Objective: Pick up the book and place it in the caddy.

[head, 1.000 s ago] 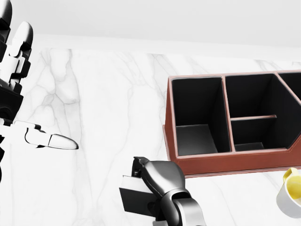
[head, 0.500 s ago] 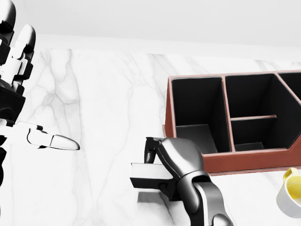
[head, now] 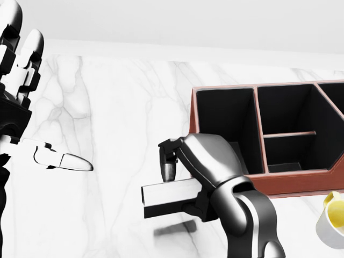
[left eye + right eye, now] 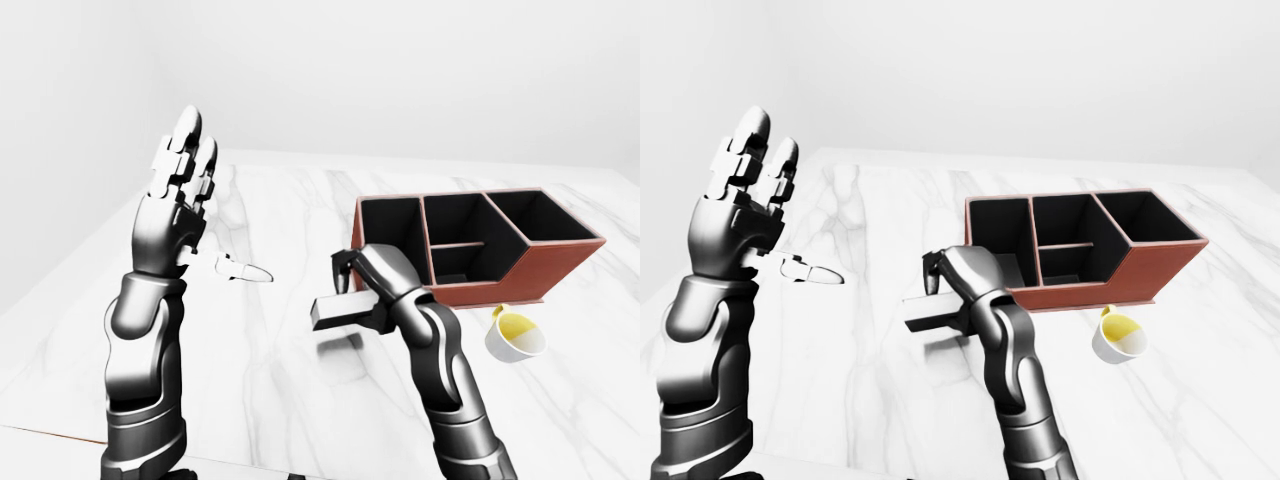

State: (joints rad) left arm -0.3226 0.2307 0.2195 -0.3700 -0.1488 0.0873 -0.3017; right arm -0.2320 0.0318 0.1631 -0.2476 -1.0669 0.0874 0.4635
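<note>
White marble worktop point(image 4: 280, 340), plain pale walls. Right hand point(image 3: 200, 171) clenched on book point(image 3: 169, 196), lifted just left of brown caddy point(image 3: 279, 183). Left hand point(image 4: 180, 200) raised, fingers spread. Risk: flat book snagging caddy's rim, slipping loose.

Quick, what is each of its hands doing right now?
Left hand: open, fingers spread, holding nothing.
Right hand: closed on the book, above the table.

— Right hand point(image 4: 958, 290) clamped around a grey book point(image 4: 930, 313), held above the marble tabletop point(image 4: 870, 330), its shadow underneath.

— Beside it, a brown caddy point(image 4: 1140, 270) toward the far right edge; yellow-lined cup point(image 4: 1118, 336) near; left hand point(image 4: 740, 215) raised, fingers spread.
</note>
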